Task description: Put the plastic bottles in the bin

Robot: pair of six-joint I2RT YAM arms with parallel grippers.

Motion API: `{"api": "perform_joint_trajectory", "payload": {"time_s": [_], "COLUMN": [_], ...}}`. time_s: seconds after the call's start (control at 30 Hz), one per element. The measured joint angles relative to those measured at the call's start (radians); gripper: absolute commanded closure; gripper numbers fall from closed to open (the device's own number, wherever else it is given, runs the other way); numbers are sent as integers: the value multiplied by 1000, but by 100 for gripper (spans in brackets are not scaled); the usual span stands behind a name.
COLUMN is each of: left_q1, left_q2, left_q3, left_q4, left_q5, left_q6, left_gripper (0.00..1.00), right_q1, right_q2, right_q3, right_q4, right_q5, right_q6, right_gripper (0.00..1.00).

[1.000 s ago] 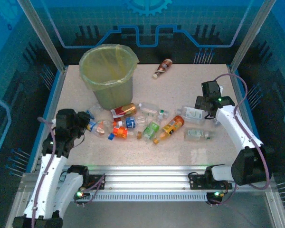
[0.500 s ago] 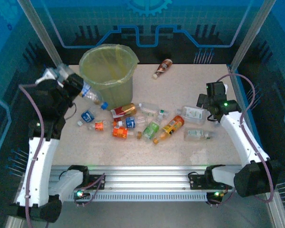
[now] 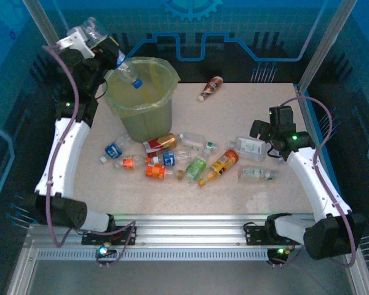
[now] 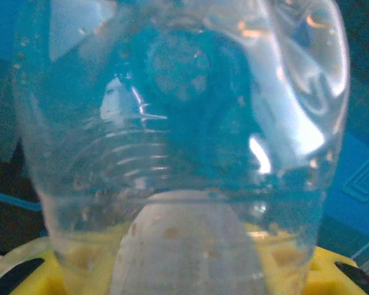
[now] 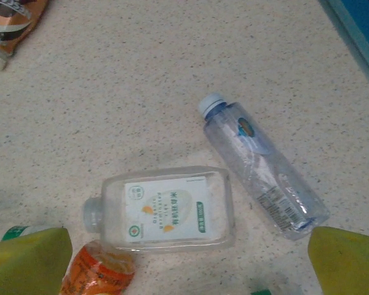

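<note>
Bottle release looks imminent at the bin [image 3: 146,120]. Left end effector [image 3: 112,59] is clamped on a clear bottle with a blue cap [image 3: 129,75], held tilted, cap down, over the left side of the bin's mouth, apparently so it drops into the yellow-green liner. The left arm is stretched tall, with its gripper pointing forward, about level. Seen from the left wrist, the bottle's clear base sits close to the lens, with yellow fingertips [image 4: 325,270] on either side.

Right end effector [image 3: 262,132] hangs low over the counter [image 3: 234,104], fingers [image 5: 24,261] spread wide and holding nothing. It sits above a flat clear bottle with a white label [image 5: 163,209] and a slim clear bottle [image 5: 261,175], likely lined up for a pick.

Other plastic bottles [image 3: 172,158] lie clustered on the counter in front of the bin. A brown-labelled one [image 3: 211,88] lies apart near the far edge.
</note>
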Motion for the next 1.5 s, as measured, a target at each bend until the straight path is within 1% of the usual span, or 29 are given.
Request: {"api": "perform_joint_trajectory", "payload": {"time_s": [0.27, 0.43, 0.67, 0.87, 1.0, 1.23, 1.5], "left_q1": [-50, -85, -129, -156, -158, -158, -158], "left_q2": [209, 301, 399, 416, 416, 416, 415], "left_q3": [123, 136, 138, 138, 130, 64, -41], "left_q4": [37, 50, 48, 40, 42, 37, 39], "left_q5": [97, 135, 172, 183, 190, 199, 208], "left_q6": [168, 235, 303, 354, 381, 430, 440], "left_gripper": [69, 69, 70, 70, 69, 68, 66], "right_q1": [1, 1, 3, 3, 4, 4, 5], "right_q2": [0, -6, -81, -144, -169, -188, -209], "right_q3": [0, -4, -39, -71, -101, -114, -114], "right_q4": [9, 3, -39, -66, -77, -95, -96], "right_q5": [-84, -104, -103, -100, -100, -82, -76], "right_q6": [42, 65, 76, 90, 108, 140, 158], "right_gripper": [0, 0, 0, 0, 0, 0, 0]}}
